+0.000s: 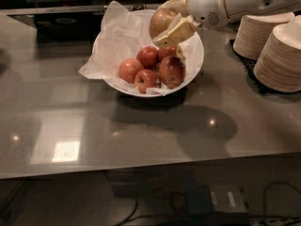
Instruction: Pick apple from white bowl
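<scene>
My gripper [170, 20] is shut on the apple [161, 21], a large pale yellowish-tan apple with a reddish blush. It holds the apple lifted above the far right part of the white bowl [196, 62]. The bowl is lined with crumpled white paper [115, 34]. One cream finger [176, 32] lies under the apple; the other shows above it. Several smaller red apples [147, 56] and a big dark-red apple [171, 71] stay in the bowl. The white arm [235, 1] reaches in from the upper right.
The bowl stands on a glossy grey counter [141, 131]. Two stacks of cream paper plates [282, 55] stand at the right on a dark mat. A dark stovetop [61, 22] lies at the back left. The counter's front edge runs along the bottom.
</scene>
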Controlling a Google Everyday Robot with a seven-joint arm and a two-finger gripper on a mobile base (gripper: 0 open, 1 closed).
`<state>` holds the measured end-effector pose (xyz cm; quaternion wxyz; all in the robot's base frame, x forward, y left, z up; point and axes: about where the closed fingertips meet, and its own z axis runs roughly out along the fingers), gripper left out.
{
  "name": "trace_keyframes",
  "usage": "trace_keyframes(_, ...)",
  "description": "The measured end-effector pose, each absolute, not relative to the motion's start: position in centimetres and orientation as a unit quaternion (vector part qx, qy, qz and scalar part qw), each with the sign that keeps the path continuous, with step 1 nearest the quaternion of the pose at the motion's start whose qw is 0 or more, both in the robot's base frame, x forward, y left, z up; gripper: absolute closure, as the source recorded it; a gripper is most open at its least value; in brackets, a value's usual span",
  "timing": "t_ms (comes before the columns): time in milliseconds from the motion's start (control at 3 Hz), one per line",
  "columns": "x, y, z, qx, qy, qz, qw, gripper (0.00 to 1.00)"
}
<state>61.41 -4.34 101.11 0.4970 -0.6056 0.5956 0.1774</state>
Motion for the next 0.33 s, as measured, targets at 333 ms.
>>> trace_keyframes(333, 61.20, -4.14, 100.93, -0.613, 0.590, 0.176, 0.495, 1.00)
